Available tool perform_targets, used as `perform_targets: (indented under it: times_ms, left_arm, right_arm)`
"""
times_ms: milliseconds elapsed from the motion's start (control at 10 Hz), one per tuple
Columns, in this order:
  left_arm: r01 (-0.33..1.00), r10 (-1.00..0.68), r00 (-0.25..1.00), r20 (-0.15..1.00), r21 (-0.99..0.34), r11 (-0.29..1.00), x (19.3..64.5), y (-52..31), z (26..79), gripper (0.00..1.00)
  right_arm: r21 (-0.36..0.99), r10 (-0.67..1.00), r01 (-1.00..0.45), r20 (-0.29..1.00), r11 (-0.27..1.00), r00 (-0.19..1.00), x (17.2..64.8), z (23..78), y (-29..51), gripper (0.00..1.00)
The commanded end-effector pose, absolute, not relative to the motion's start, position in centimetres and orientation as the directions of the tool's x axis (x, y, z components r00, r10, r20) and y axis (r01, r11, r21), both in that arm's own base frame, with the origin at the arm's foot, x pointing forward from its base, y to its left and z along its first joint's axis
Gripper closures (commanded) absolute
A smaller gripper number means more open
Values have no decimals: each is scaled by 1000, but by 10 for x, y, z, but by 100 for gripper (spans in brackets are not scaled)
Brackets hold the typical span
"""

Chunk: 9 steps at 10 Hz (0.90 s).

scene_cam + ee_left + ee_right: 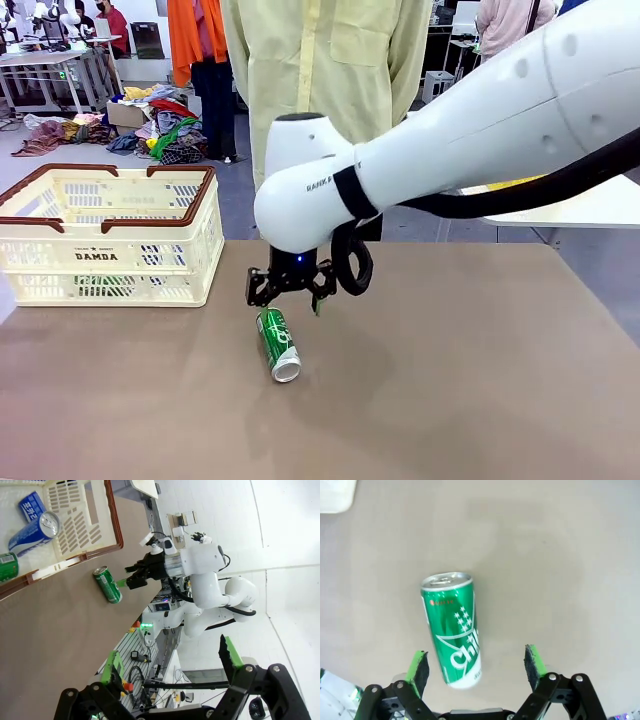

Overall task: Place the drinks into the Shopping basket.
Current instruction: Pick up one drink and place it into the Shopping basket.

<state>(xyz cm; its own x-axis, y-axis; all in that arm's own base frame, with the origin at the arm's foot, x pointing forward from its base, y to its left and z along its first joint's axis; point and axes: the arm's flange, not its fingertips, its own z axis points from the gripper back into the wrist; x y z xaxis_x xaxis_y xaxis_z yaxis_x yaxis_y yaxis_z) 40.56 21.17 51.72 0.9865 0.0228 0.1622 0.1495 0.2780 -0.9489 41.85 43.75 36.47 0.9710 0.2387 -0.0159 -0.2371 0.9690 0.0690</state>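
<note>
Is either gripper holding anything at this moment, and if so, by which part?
Nothing is held. The right gripper is open above the green can lying on its side on the table; the left gripper is open too.

I see a flat tan-brown table [470,380] filling the lower half of the front frame, its far edge running across mid-frame. Two things rest directly on it. The Shopping basket [150,270], cream-white slotted plastic with a dark red-brown rim and "DAMDA" on the near wall, stands at left of the frame, near the far edge. A green can [277,343] with white lettering lies on its side at centre, well apart from the basket, silver bottom end toward the lower frame edge. In the right wrist frame the same can lies on bare tabletop.
</note>
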Motion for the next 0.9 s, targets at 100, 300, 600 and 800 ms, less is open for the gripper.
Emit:
perform_targets:
  times_ms: [100, 300, 600, 800]
  left_arm:
    - [153, 19, 986, 164, -948, 280, 401, 209, 517, 0]
    - [153, 19, 986, 164, -948, 280, 401, 209, 517, 0]
    - [153, 19, 986, 164, -948, 280, 401, 209, 517, 0]
    - [153, 19, 986, 164, -948, 280, 401, 209, 517, 0]
  right_arm:
    - [197, 217, -197, -85, 960, 972, 412, 428, 360, 0]
    - [363, 153, -82, -171, 928, 973, 409, 463, 262, 0]
    - [681, 179, -25, -156, 732, 971, 380, 502, 116, 0]
    - [823, 138, 33, -134, 567, 981, 364, 506, 35, 0]
